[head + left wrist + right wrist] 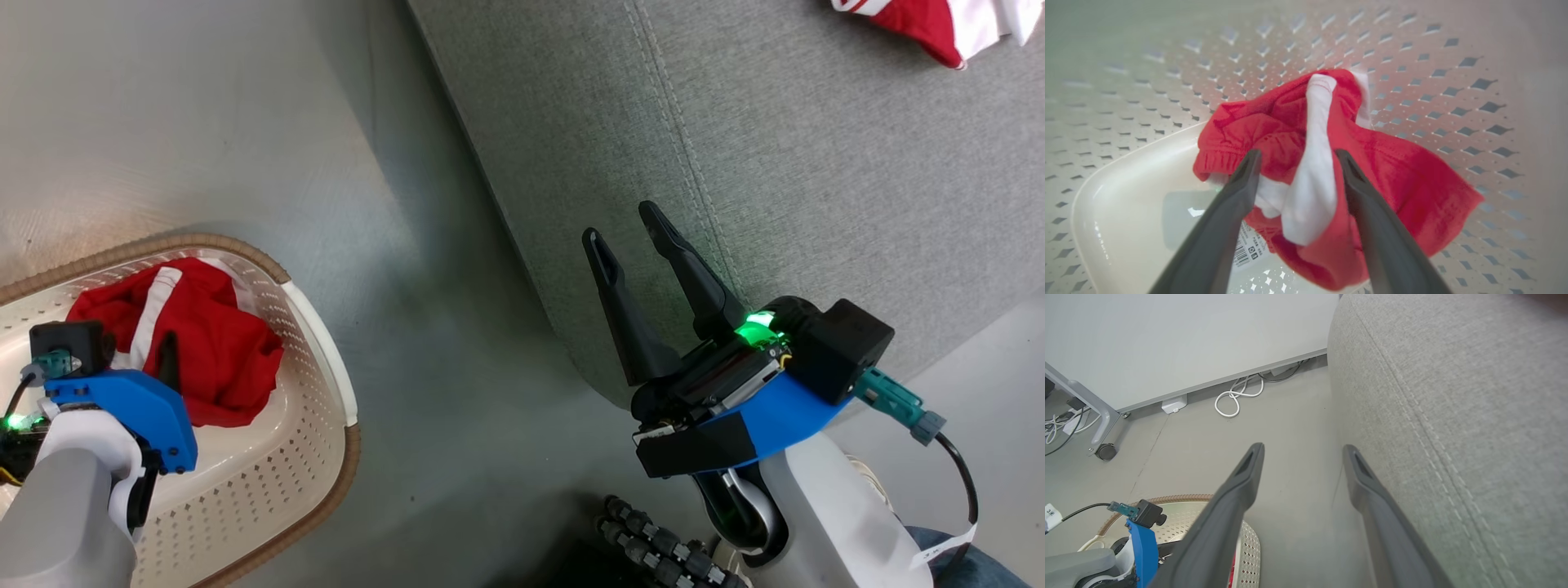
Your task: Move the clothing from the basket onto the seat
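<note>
Left gripper (1297, 157): we see its two dark fingers spread apart inside the basket, one on each side of a raised white-striped fold of the red garment. We cannot tell whether the tips touch the cloth.
Right gripper (622, 224): its fingers are spread with nothing between them. We see it above the near edge of the seat, tips pointing up the head view.
Red garment (220, 343): crumpled in the basket against the far wall, with a white stripe running across it.
Second garment (922, 24): red and white, lying on the seat at the top right of the head view. The frame edge cuts it, and it is well apart from both grippers.
Basket (325, 351): cream, perforated, with a brown braided rim. We see it on the floor to the left of the seat, not touching it.
Label sticker (1247, 249): on the basket's bottom, partly under the red garment.
Seat (816, 180): grey woven fabric with a stitched seam.
Floor (424, 310): a bare grey strip runs between basket and seat.
White cable (1237, 398): looped on the floor by the wall.
</note>
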You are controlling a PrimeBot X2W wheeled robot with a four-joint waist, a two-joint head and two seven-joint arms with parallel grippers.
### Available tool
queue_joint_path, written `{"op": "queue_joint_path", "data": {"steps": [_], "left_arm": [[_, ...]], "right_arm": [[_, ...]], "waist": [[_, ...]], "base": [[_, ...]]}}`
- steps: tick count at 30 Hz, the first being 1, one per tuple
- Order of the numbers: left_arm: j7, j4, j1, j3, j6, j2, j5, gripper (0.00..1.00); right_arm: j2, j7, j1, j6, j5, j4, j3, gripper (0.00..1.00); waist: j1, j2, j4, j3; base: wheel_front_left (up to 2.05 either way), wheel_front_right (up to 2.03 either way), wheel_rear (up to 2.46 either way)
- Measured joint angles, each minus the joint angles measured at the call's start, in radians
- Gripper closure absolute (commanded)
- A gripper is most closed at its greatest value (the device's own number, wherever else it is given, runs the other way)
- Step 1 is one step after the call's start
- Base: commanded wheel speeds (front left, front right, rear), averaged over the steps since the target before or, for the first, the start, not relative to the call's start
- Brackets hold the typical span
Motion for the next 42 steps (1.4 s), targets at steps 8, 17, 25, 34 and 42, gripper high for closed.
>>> {"op": "queue_joint_path", "data": {"steps": [8,17,25,34,42], "left_arm": [[0.09,0.023,-0.034,-0.014,0.003,-0.032,-0.019,0.0],[0.125,0.037,-0.048,-0.032,0.002,-0.039,-0.028,1.0],[0.094,0.068,-0.057,-0.032,-0.01,-0.027,-0.043,1.0],[0.034,0.122,-0.066,-0.034,-0.021,-0.085,-0.073,1.0],[-0.035,0.197,-0.064,-0.085,-0.045,-0.184,-0.085,1.0]], "right_arm": [[0.0,0.0,0.004,0.0,0.009,-0.015,0.0,0.0],[0.0,0.0,0.002,0.0,0.009,-0.019,-0.006,0.0],[0.0,0.0,-0.016,0.0,0.009,-0.014,0.012,0.0],[0.0,0.0,-0.041,0.0,-0.009,0.016,0.021,0.0],[0.001,-0.001,-0.028,0.0,-0.086,0.073,-0.005,0.0]], "waist": [[0.0,0.0,0.009,0.019],[0.0,0.0,0.016,0.026],[-0.0001,0.0,0.011,0.018],[-0.0002,0.0,0.05,-0.059],[-0.0003,0.0002,0.156,-0.232]], "base": [[0.0,0.0,0.0],[0.0,0.0,0.0],[0.0,0.0,0.0],[0.0,0.0,0.0],[0.0,0.0,0.0]]}}
